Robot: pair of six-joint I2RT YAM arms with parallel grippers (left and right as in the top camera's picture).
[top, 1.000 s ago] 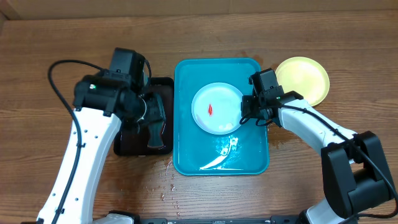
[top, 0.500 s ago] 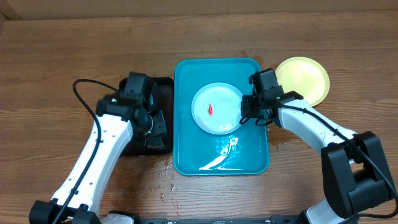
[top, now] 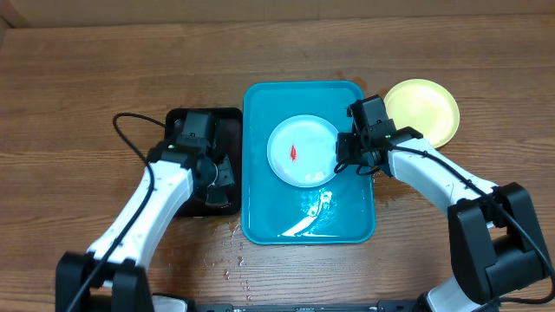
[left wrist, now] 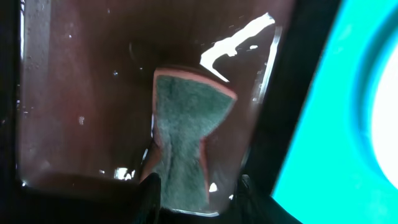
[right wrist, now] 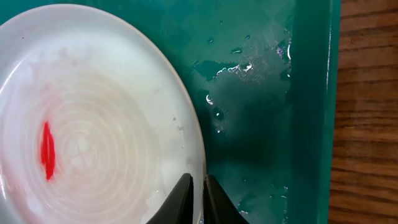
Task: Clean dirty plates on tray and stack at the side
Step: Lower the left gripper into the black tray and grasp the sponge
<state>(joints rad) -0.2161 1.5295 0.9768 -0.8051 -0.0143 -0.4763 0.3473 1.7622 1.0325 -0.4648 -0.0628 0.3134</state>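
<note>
A pale mint-white plate (top: 299, 149) with a red smear lies in the turquoise tray (top: 260, 199). My right gripper (top: 341, 156) is shut on the plate's right rim. In the right wrist view the plate (right wrist: 93, 118) fills the left side and the gripper (right wrist: 199, 198) pinches its edge over the tray's floor (right wrist: 261, 124). A pale yellow plate (top: 422, 111) rests on the table to the right of the tray. My left gripper (top: 220, 173) is low over the black tray (top: 178, 121). It is open above a green sponge (left wrist: 186, 130), its fingertips (left wrist: 151, 190) not yet down either side.
The black tray (left wrist: 74, 93) holds shallow water around the sponge. Water pools at the front of the turquoise tray (top: 308, 221). Drops lie on the wooden table (top: 236, 253) in front of it. The left arm's cable (top: 130, 130) loops over the table.
My left arm has drawn back toward the front and lowered its gripper toward the black tray over the sponge. The right arm and the plate have not moved.
</note>
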